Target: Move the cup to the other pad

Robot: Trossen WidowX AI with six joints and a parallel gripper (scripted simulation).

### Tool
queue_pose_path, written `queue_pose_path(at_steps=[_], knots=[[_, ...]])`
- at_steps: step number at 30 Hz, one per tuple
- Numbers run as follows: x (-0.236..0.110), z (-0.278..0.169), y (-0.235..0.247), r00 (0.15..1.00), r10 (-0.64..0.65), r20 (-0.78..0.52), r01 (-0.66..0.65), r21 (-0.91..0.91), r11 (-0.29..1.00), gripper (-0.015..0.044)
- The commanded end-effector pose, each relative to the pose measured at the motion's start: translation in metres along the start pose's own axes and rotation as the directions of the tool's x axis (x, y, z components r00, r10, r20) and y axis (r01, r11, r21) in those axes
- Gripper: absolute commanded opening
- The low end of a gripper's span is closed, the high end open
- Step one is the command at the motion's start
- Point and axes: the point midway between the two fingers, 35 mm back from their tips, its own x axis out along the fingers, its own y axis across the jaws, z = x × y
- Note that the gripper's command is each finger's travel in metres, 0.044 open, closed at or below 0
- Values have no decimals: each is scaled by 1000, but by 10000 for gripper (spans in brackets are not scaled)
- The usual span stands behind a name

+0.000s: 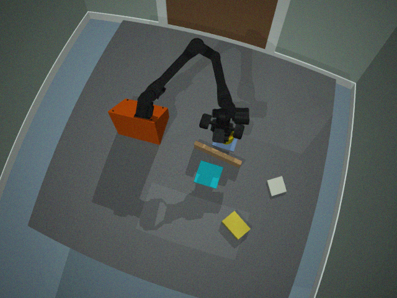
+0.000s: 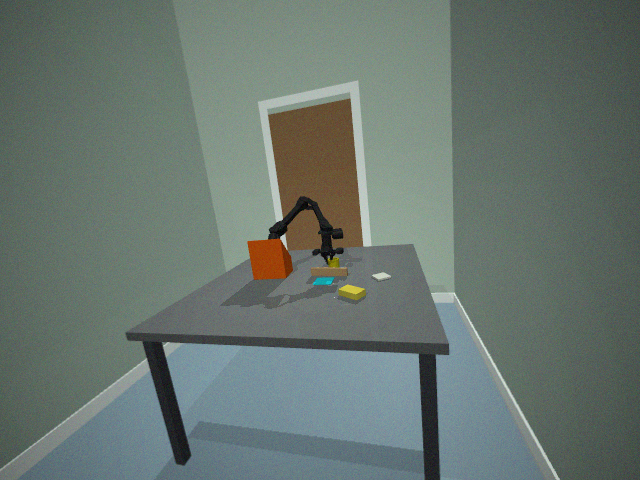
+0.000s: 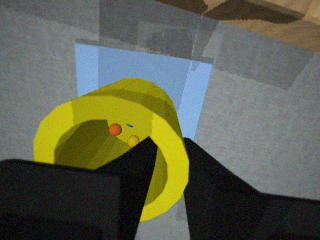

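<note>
A yellow cup (image 3: 125, 95) (image 1: 229, 138) (image 2: 334, 262) stands on the light blue pad (image 3: 125, 62) (image 1: 221, 146). An orange marble, a yellow marble and a bit of a blue one show inside it; any others are hidden. My gripper (image 3: 169, 141) (image 1: 223, 135) (image 2: 329, 256) is at the cup's near rim, one finger inside the cup and one outside, shut on its wall. A wooden bar (image 1: 218, 154) (image 2: 328, 271) (image 3: 260, 15) lies between this pad and the teal pad (image 1: 208, 174) (image 2: 323, 281).
The arm's orange base box (image 1: 138, 123) (image 2: 268, 258) stands to the left. A white block (image 1: 276, 185) (image 2: 381, 276) and a yellow block (image 1: 236, 225) (image 2: 352, 291) lie on the grey table (image 1: 80, 160) beyond the teal pad, to the right.
</note>
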Motion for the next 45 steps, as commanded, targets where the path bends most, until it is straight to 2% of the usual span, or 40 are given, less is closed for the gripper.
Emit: queue_pose_path(at_steps=[1,8,13,31,45], knots=[[0,0,0,1000,1,0,-1,-1,1000,53],[0,0,0,1000,1,0,-1,-1,1000,0],[-9,0,1,1000,1,2,-1,0,1000,0],[-71,8,-1,1000,-1,8,1,5,1000,0],[-69,11,-2,1000,-4,12,4,13,1000,0]])
